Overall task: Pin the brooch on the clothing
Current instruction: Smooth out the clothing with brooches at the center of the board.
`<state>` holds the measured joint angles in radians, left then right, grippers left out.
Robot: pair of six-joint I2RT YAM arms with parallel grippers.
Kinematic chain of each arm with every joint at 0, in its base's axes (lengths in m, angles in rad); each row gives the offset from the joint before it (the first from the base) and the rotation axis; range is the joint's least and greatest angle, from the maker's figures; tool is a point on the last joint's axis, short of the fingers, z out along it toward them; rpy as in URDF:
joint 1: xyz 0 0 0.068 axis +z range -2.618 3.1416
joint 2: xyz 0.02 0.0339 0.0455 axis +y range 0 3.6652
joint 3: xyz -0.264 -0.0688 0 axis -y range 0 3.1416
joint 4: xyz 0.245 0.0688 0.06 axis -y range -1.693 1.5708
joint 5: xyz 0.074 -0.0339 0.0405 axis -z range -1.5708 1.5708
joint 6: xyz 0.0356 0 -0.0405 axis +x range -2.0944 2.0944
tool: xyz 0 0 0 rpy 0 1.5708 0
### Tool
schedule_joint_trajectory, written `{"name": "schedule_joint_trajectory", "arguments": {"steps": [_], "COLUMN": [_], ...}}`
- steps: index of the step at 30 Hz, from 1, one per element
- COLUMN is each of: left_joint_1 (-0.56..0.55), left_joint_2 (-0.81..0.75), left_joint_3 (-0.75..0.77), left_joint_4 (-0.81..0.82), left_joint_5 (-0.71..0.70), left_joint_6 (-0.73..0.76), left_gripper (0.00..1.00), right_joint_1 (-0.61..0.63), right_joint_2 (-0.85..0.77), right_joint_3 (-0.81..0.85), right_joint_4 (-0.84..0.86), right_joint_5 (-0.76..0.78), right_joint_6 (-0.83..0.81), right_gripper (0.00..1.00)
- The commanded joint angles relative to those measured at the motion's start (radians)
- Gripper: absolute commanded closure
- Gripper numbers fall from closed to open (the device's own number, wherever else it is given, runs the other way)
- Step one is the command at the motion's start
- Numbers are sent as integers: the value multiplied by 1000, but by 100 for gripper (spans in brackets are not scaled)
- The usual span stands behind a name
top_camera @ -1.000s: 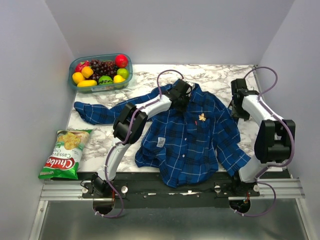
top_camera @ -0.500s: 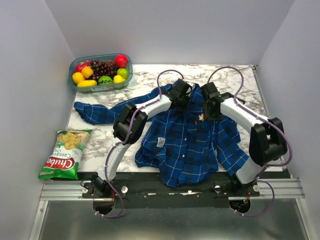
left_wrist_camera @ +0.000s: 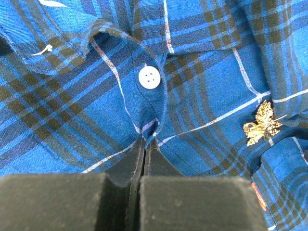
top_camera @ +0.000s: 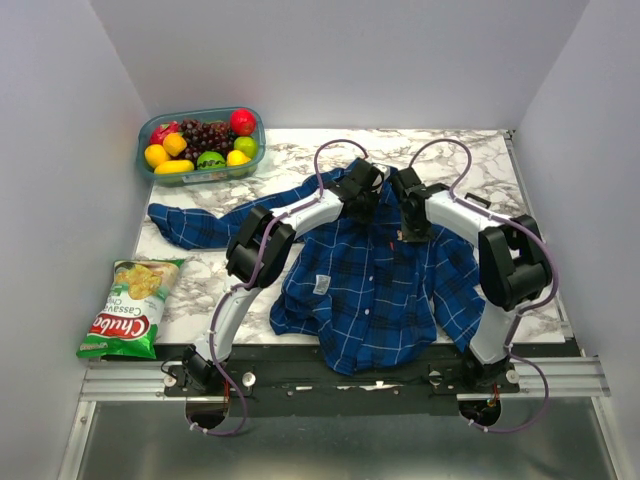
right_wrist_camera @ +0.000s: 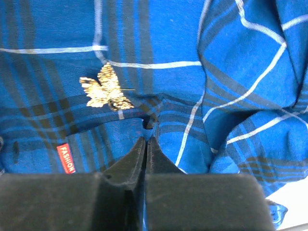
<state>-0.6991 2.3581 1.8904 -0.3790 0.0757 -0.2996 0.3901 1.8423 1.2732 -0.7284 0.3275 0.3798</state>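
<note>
Bright, even light from above fills the top view, and shadows under the arms are soft and faint. Both wrist views are sharp on the shirt (top_camera: 370,290). The brooch (right_wrist_camera: 106,92) glints gold. The near fingers (left_wrist_camera: 96,202) are dark, matte and slightly blurred.

The shirt (top_camera: 370,290) is plaid in dark and bright blue crossed by thin white lines, with a white button (left_wrist_camera: 149,77) and a small red label (right_wrist_camera: 66,158) lettered in white. The brooch (left_wrist_camera: 262,129) is shiny gold. The left gripper (left_wrist_camera: 145,141) and right gripper (right_wrist_camera: 146,140) are matte black, the arms (top_camera: 310,212) white and black. The table (top_camera: 300,165) is white marble veined grey. The tub (top_camera: 200,178) is see-through blue-green, its fruit (top_camera: 205,133) yellow, green, red and dark purple. The bag (top_camera: 130,305) is green with a red logo
</note>
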Motion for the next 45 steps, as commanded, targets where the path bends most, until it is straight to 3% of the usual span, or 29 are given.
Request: {"name": "schedule_joint_trajectory", "arguments": {"steps": [1, 9, 15, 18, 19, 20, 23, 30, 35, 45], "left_joint_1": [3, 0, 0, -2, -2, 0, -2, -2, -3, -3], "left_joint_2": [33, 35, 33, 33, 33, 33, 33, 32, 33, 35], "left_joint_3": [-24, -25, -27, -27, -28, -28, -27, -25, -25, -22], "left_joint_4": [-124, -123, -123, -124, -123, -123, -123, -123, -121, -123], "left_joint_5": [-33, -42, -44, -45, -45, -45, -45, -44, -45, -44], "left_joint_6": [27, 28, 31, 33, 33, 33, 34, 33, 34, 36], "left_gripper": [100, 100, 100, 100, 100, 100, 100, 100, 100, 100], "right_joint_1": [-33, -189, -212, -206, -200, -191, -146, -37, 15, 42], "right_joint_2": [-29, -169, -198, -242, -255, -264, -264, -127, -31, 97], "right_joint_3": [-29, -241, -242, -203, -193, -183, -124, 14, 89, 134], "right_joint_4": [-20, 148, 161, 144, 139, 136, 112, 26, 11, -19], "right_joint_5": [35, -230, -274, -271, -263, -252, -199, -36, -4, 70], "right_joint_6": [51, 105, 79, 56, 50, 45, 30, 31, 27, 54], "right_gripper": [99, 99, 95, 78, 62, 55, 45, 47, 55, 59]}}
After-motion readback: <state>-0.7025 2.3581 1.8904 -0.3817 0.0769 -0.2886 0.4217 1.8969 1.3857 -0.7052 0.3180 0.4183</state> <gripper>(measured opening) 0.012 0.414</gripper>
